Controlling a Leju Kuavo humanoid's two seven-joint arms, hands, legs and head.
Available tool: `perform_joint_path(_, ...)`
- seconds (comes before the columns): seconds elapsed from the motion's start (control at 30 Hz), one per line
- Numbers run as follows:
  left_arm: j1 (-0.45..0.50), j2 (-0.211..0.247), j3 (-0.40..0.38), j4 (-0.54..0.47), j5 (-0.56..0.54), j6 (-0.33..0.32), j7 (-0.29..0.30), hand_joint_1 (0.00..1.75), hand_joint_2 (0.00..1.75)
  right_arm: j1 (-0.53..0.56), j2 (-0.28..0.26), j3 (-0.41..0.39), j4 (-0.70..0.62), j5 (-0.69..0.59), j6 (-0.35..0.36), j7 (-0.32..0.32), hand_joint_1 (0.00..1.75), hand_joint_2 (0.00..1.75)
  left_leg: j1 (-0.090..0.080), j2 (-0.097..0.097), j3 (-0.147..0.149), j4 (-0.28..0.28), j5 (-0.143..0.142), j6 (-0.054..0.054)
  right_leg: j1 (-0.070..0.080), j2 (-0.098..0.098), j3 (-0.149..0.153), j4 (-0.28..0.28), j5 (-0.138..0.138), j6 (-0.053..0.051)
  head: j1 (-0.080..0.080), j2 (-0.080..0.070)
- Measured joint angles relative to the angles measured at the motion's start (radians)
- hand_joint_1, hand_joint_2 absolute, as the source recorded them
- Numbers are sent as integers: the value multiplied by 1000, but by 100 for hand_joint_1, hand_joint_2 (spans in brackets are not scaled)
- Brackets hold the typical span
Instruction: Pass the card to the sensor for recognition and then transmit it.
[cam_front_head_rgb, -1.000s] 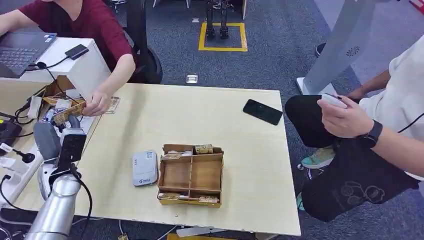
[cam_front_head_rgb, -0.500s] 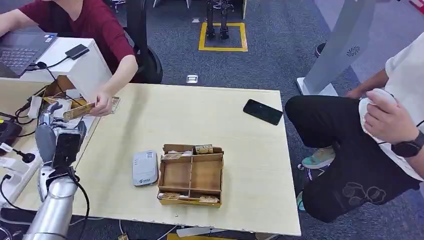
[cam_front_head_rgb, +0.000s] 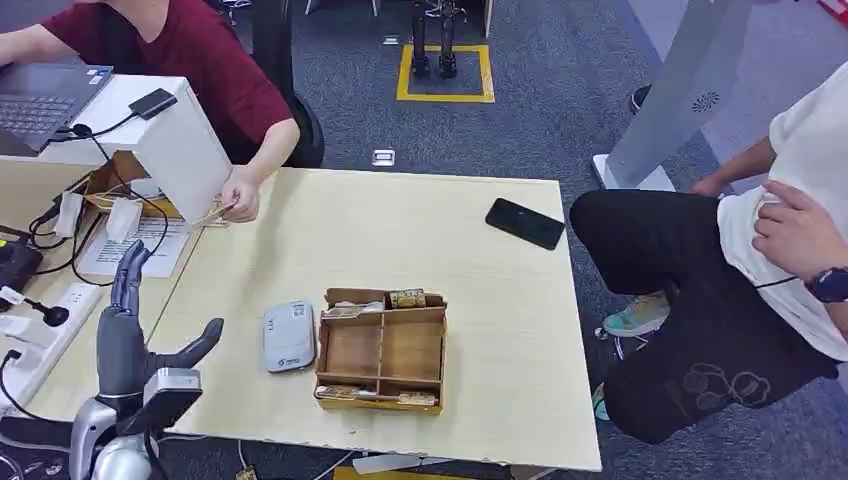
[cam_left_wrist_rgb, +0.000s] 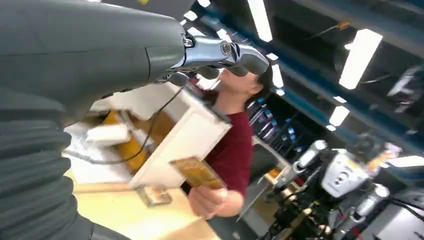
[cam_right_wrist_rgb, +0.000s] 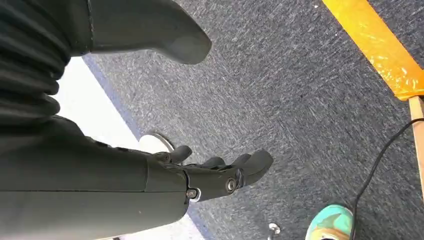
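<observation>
A person in a red top pinches the brown card (cam_front_head_rgb: 212, 213) at the table's far left corner; the left wrist view shows the card (cam_left_wrist_rgb: 197, 172) in that person's hand too. My left hand (cam_front_head_rgb: 130, 325) stands upright over the near left table edge, fingers apart, holding nothing, well short of the card. Its fingertips (cam_left_wrist_rgb: 235, 52) point toward the person. The white card sensor (cam_front_head_rgb: 290, 337) lies flat on the table, to the right of my left hand. My right hand (cam_right_wrist_rgb: 215, 172) hangs above grey carpet, fingers loose and empty.
A wooden compartment box (cam_front_head_rgb: 382, 350) sits right beside the sensor. A black phone (cam_front_head_rgb: 526, 223) lies at the far right of the table (cam_front_head_rgb: 400, 240). Cables, a power strip and papers (cam_front_head_rgb: 130, 245) crowd the left desk. A seated person (cam_front_head_rgb: 760, 260) is close to the table's right edge.
My left hand has come back from the far left corner, now empty. The person in red has drawn the card away to the right. The seated person's hand drew back to the belly.
</observation>
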Motion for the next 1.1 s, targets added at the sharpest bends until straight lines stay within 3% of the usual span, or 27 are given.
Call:
perform_joint_path(0.17, 68, 50, -132, -55, -159, 45, -22, 0, 175, 0, -5, 0, 0, 3, 11, 2, 0, 175, 0, 0, 0, 0, 0, 0, 0, 0, 0, 0, 0, 0, 0, 0)
perform_joint_path(0.3, 96, 109, -235, -59, -274, 114, 27, 0, 175, 0, -9, 0, 0, 6, 19, 2, 0, 175, 0, 0, 0, 0, 0, 0, 0, 0, 0, 0, 0, 0, 0, 0)
perform_joint_path(0.6, 120, 159, -325, -59, -291, 137, 41, 0, 175, 0, -13, 0, 0, 10, 19, 5, 0, 175, 0, 0, 0, 0, 0, 0, 0, -1, 0, 0, 0, 0, 0, 0)
perform_joint_path(0.83, 120, 173, -357, -57, -305, 138, 52, 0, 175, -1, -13, 0, 0, 14, 19, 5, 0, 175, 0, 0, 0, 0, 0, 0, 0, -1, 0, 0, 0, 0, -1, 0)
perform_joint_path(1.1, 101, 169, -452, 8, -329, 147, 75, 0, 175, -9, -13, 0, 0, 23, 18, 1, 0, 175, 0, 0, 0, 0, 0, 0, 0, -1, 0, 0, 0, 0, 0, 0)
